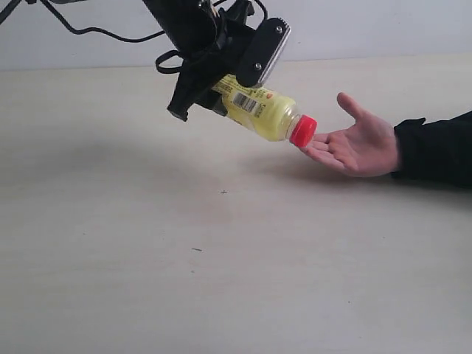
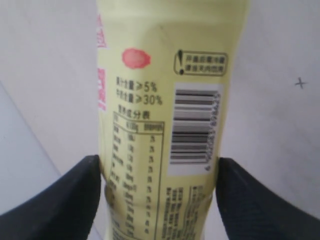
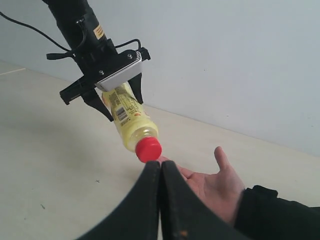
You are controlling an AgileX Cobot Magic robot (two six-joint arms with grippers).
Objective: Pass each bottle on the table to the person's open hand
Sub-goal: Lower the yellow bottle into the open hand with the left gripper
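**A:** Upper middle of the frame, the left gripper (image 1: 221, 92) is clamping the yellow plastic bottle (image 1: 265, 112), tilting it cap-down above the pale beige table (image 1: 221, 258).

**B:** And its red cap (image 1: 303, 130) is hanging right at the fingertips of the person's open hand (image 1: 361, 147), middle right.

**A:** Meanwhile the right gripper (image 3: 160, 167) is pressing its black jaws together, carrying nothing.

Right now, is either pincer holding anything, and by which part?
The left pincer grips the yellow bottle around its labelled body, red cap toward the open hand. The right pincer is shut, empty.
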